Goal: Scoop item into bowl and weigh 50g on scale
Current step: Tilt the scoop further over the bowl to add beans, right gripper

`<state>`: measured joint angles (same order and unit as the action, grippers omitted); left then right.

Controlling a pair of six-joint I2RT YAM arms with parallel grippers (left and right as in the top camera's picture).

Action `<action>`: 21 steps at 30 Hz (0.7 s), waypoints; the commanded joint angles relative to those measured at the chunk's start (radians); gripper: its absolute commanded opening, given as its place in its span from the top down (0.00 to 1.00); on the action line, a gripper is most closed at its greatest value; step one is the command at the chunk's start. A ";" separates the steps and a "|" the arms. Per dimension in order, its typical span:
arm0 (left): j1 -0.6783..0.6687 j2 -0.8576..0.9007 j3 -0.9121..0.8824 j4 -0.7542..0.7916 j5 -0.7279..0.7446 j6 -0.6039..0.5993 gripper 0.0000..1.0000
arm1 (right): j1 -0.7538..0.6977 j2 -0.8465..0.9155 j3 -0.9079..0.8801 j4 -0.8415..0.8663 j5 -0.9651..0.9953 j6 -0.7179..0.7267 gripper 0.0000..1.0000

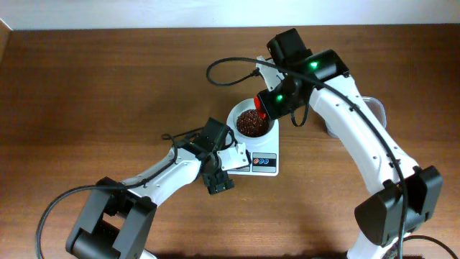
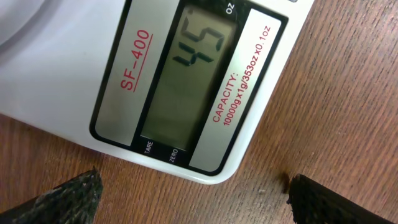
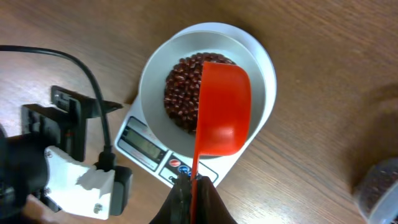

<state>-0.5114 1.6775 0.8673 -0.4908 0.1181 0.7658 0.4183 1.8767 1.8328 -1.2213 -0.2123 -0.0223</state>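
Note:
The white bowl (image 1: 253, 122) sits on the white scale (image 1: 263, 162) and holds a pile of dark reddish-brown beans (image 1: 251, 123); bowl (image 3: 155, 87), beans (image 3: 181, 93) and scale (image 3: 149, 146) also show in the right wrist view. My right gripper (image 3: 191, 186) is shut on the handle of a red scoop (image 3: 222, 109), tilted on its side over the bowl; the scoop (image 1: 264, 106) shows overhead too. My left gripper (image 2: 193, 193) is open and empty, just in front of the scale's display (image 2: 186, 81), which reads 45.
A clear plastic container (image 1: 370, 111) with more beans (image 3: 380, 186) stands right of the scale, mostly hidden by my right arm. The wooden table (image 1: 86, 93) stretches to the left. A black cable (image 1: 230, 68) loops behind the bowl.

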 commanded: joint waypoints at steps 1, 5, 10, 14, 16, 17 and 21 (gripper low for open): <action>-0.001 0.009 -0.005 0.001 -0.003 -0.006 0.01 | -0.077 -0.029 0.024 0.004 -0.201 0.003 0.96; -0.001 0.009 -0.005 0.001 -0.003 -0.006 0.01 | -0.152 -0.029 0.024 -0.006 -0.335 0.001 0.96; -0.001 0.009 -0.005 0.001 -0.003 -0.006 0.01 | -0.179 -0.029 0.024 -0.016 -0.386 0.000 0.96; -0.001 0.009 -0.005 0.001 -0.003 -0.006 0.01 | -0.179 -0.029 0.024 -0.018 -0.386 -0.005 0.96; -0.001 0.009 -0.005 0.001 -0.003 -0.006 0.01 | -0.179 -0.029 0.024 -0.017 -0.386 -0.013 0.96; -0.001 0.009 -0.005 0.001 -0.003 -0.006 0.01 | -0.179 -0.029 0.024 -0.017 -0.386 -0.023 0.96; -0.001 0.009 -0.005 0.001 -0.003 -0.006 0.01 | -0.179 -0.029 0.024 -0.017 -0.386 -0.026 0.96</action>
<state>-0.5114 1.6775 0.8673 -0.4911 0.1184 0.7658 0.2428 1.8767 1.8328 -1.2346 -0.5781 -0.0311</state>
